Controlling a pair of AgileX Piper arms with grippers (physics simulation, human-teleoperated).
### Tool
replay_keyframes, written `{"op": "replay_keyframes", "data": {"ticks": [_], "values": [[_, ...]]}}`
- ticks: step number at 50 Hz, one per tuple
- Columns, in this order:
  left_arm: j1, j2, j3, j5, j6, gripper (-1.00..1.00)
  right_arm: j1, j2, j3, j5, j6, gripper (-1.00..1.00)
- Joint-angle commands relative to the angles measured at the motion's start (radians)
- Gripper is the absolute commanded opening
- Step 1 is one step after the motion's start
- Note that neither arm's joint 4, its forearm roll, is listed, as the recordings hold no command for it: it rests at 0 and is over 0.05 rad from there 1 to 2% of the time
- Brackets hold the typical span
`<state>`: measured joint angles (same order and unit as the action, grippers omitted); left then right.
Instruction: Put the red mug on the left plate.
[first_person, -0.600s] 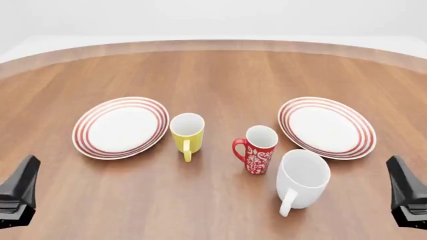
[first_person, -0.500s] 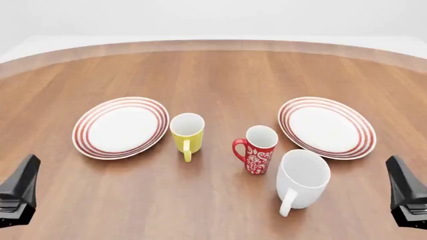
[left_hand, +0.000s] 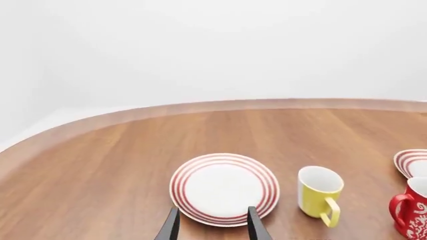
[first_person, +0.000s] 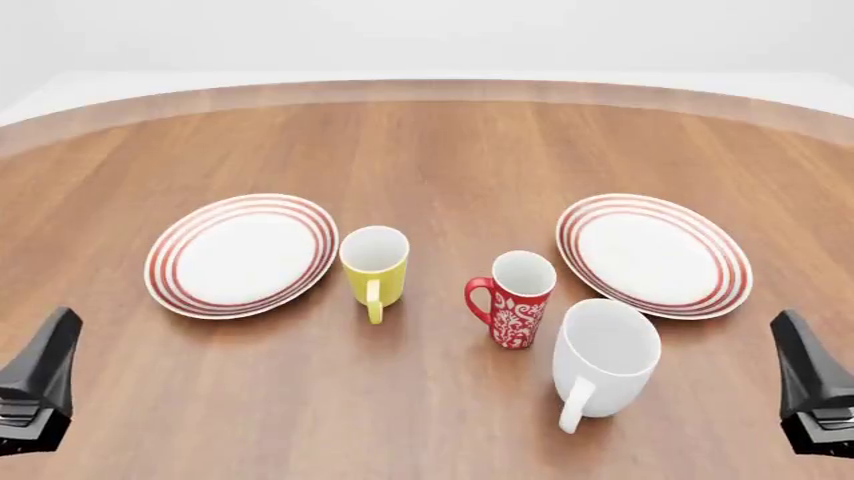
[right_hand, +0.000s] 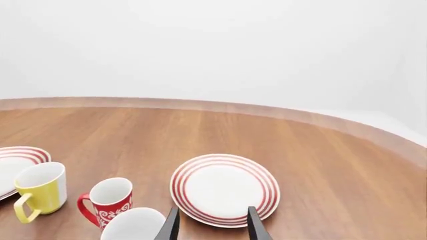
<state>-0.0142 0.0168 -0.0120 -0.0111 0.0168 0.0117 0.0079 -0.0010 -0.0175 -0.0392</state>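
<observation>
Front view gives us the whole spread on the wooden bench (first_person: 441, 160): the left plate (first_person: 242, 255) sits on the left, the yellow mug (first_person: 375, 268) just beside its right edge, then the red mug (first_person: 513, 297) upright near the middle, handle turned left, not touching anything. The white mug (first_person: 603, 360) stands nearer and just right of it, and the right plate (first_person: 653, 254) lies beyond that.

Both arms show here only as dark corners low at the edges, so the front view says nothing on the fingers. The wrist views do: the left tool (left_hand: 211, 227) has its two fingers parted with nothing between them, pointed at the near rim of the left plate. The right tool (right_hand: 211, 227) is likewise spread and holding nothing, lined up with the right plate, well clear of every mug.

The right wrist view also catches the white swirl pattern on the red mug; no lettering can be read anywhere.
</observation>
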Motion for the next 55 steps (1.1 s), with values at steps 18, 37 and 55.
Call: {"op": "replay_keyframes", "data": {"ticks": [18,37,55], "values": [[-0.119,0.158,-0.100,-0.043,0.086,1.00,0.001,-0.002,0.000,-0.006,-0.009,1.00],[-0.267,0.385,-0.213,-0.190,0.208,1.00,0.002,-0.006,0.000,-0.006,-0.015,1.00],[-0.433,0.669,-0.270,-0.363,0.325,1.00,0.008,-0.007,0.000,-0.010,-0.024,1.00]]}}
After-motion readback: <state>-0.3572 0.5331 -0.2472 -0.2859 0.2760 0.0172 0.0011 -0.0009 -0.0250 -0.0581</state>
